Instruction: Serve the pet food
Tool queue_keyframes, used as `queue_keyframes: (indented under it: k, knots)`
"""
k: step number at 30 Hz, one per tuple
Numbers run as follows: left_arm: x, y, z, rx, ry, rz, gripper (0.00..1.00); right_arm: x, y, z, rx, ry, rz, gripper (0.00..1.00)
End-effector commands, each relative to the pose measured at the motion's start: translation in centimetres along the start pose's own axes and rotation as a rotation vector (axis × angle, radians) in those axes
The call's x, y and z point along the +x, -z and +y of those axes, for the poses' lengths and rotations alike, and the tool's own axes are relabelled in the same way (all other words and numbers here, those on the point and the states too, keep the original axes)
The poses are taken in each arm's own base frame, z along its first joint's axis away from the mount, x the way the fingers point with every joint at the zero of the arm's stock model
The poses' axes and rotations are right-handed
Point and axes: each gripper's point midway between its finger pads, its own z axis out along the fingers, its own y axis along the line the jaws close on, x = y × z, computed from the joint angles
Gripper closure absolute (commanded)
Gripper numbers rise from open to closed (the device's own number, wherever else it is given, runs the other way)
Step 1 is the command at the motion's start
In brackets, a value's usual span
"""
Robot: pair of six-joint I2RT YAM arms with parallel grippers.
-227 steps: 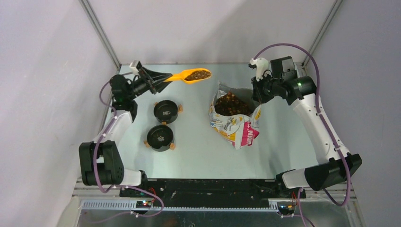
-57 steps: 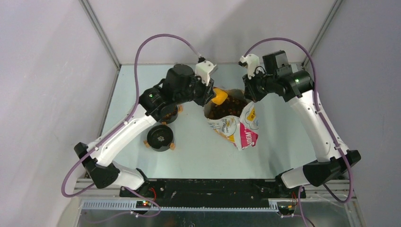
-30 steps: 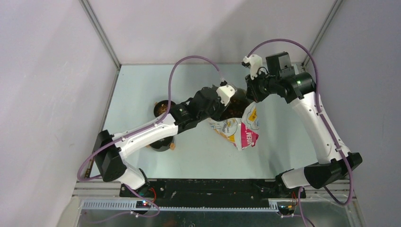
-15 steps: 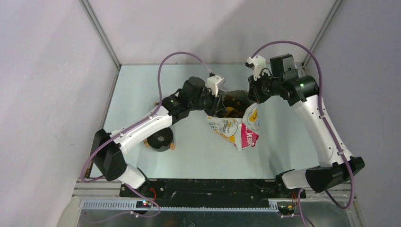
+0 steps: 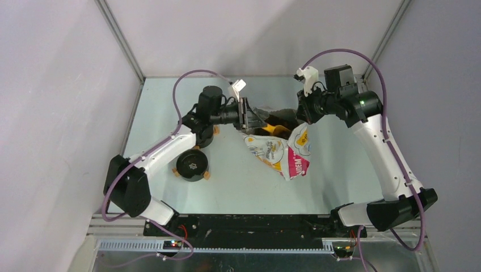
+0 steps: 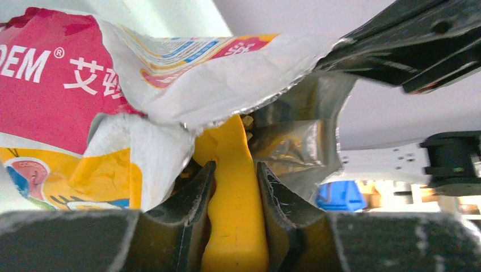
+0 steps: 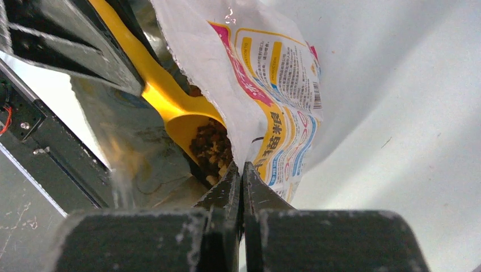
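Okay, so the pet food (image 7: 211,146) I can actually see is a small brown heap sitting in the cup of the orange scoop (image 7: 170,107), just inside the mouth of the printed bag (image 7: 272,73). Whether more lies deeper in the bag, I can't tell from these views. A loose heap doesn't really point anywhere. The scoop carrying it runs lengthwise left to right across the table (image 5: 238,187), handle toward my left arm and cup end poked into the bag's opening. My left gripper (image 6: 232,170) is clamped on the scoop handle, one finger on each side. My right gripper (image 7: 242,170) is pinched tight on the bag's torn rim, on the right side of the opening. The bag stands upright on the table with its mouth open upward. Over on the left, the near black bowl (image 5: 192,164) shows its bare dark floor.
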Motion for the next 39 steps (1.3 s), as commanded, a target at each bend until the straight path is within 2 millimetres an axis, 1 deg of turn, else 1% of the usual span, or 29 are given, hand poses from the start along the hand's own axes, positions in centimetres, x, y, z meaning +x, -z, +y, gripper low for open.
queue_keyframes:
  k: [1, 4, 7, 11, 14, 15, 16, 19, 23, 25, 28, 30, 35, 37, 38, 39]
  knots:
    - [-3.5, 2.8, -4.5, 0.159, 0.093, -0.098, 1.00, -4.3, 2.0, -0.3, 0.038, 0.074, -0.175, 1.00]
    - [-4.7, 3.4, -4.5, 0.164, 0.122, -0.134, 1.00, -4.2, 2.0, -0.4, 0.041, 0.076, -0.174, 1.00]
    - [-5.5, 3.9, -4.5, 0.157, 0.129, -0.156, 1.00, -4.1, 2.0, -0.5, 0.042, 0.074, -0.169, 1.00]
    - [-6.4, 4.6, -3.9, 0.149, 0.202, -0.191, 1.00, -4.1, 1.9, -0.5, 0.044, 0.075, -0.169, 1.00]
    - [-6.8, 5.2, -2.9, 0.158, 0.257, -0.221, 1.00, -4.1, 1.9, -0.5, 0.044, 0.077, -0.169, 1.00]
    - [-6.9, 5.4, -3.0, 0.173, 0.278, -0.225, 1.00, -4.1, 1.9, -0.5, 0.044, 0.077, -0.167, 1.00]
    - [-6.9, 5.6, -2.5, 0.168, 0.302, -0.231, 1.00, -4.1, 1.9, -0.6, 0.044, 0.077, -0.168, 1.00]
    - [-7.0, 6.4, -1.7, 0.182, 0.391, -0.243, 1.00, -4.1, 1.9, -0.6, 0.045, 0.077, -0.167, 1.00]
    - [-6.5, 7.1, -1.3, 0.180, 0.471, -0.233, 1.00, -4.0, 1.9, -0.6, 0.047, 0.077, -0.165, 1.00]
    - [-6.0, 7.5, -1.7, 0.196, 0.492, -0.211, 1.00, -4.0, 2.0, -0.6, 0.048, 0.076, -0.164, 1.00]
    - [-5.2, 7.8, -2.8, 0.238, 0.481, -0.153, 1.00, -4.0, 2.0, -0.7, 0.050, 0.073, -0.159, 1.00]
    - [-5.1, 8.1, -3.1, 0.250, 0.486, -0.132, 1.00, -4.0, 2.0, -0.6, 0.047, 0.071, -0.153, 1.00]
    - [-5.2, 8.6, -2.4, 0.241, 0.525, -0.150, 1.00, -4.4, 2.1, -0.6, 0.047, 0.071, -0.152, 1.00]
    - [-5.5, 8.8, -2.5, 0.260, 0.538, -0.166, 1.00, -4.4, 2.0, -0.6, 0.047, 0.071, -0.151, 1.00]
    - [-5.8, 8.9, -3.0, 0.284, 0.532, -0.180, 1.00, -4.4, 2.0, -0.6, 0.047, 0.072, -0.149, 1.00]
    - [-5.9, 8.8, -2.8, 0.291, 0.535, -0.189, 1.00, -4.3, 2.0, -0.6, 0.047, 0.071, -0.144, 1.00]
